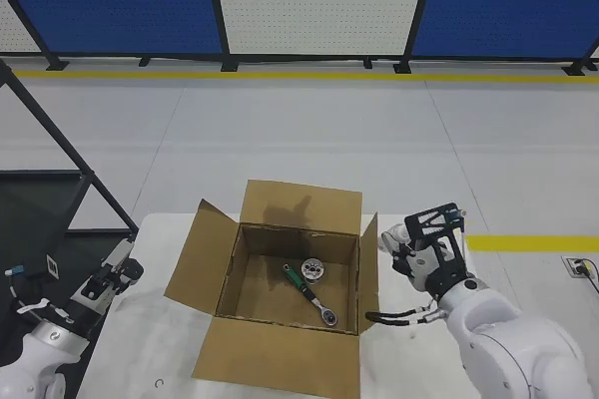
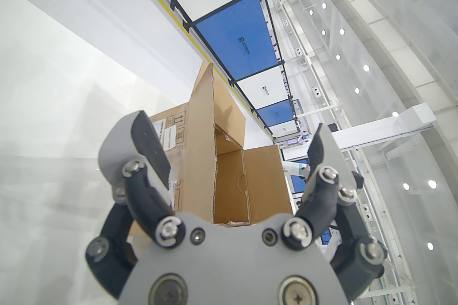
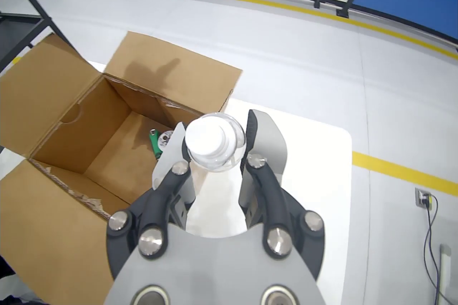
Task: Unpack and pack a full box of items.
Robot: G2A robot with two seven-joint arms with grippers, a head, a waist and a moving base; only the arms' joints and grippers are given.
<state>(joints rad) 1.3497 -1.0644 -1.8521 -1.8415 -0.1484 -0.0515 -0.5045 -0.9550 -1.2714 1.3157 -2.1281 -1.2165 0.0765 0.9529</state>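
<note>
– Right gripper (image 3: 216, 127) is clenching a clear plastic bottle with a white cap (image 3: 214, 142), squeezing its sides just below the cap. The cap is facing the wrist camera.

– Where is that sitting in the top view?

– It is hanging at the middle right of the frame, just beside the right-hand flap of the brown cardboard box (image 1: 280, 204). The bottle is hanging over the table surface rather than over the box's opening.

– And the other arm?

– Its left gripper (image 2: 232, 138) is standing released, jaws spread wide with nothing between them. In the top view it is waiting at the lower left of the frame, near the table's left edge and apart from the box's left flap.

– Run down the rest by size.

– First, the white table with rounded corners (image 1: 150, 329) is carrying the box. The box is sitting at the centre of the frame, its opening facing up and all four flaps folding outward.

– What is lying inside?

– On the box floor a ratchet wrench with a green handle and a silver head (image 1: 307, 294) is lying diagonally, handle pointing to the upper left and head to the lower right. Just beside the handle, toward the far wall, a small round silver metal piece (image 1: 312, 267) is lying flat. Whether the two are touching, I cannot tell.
</note>
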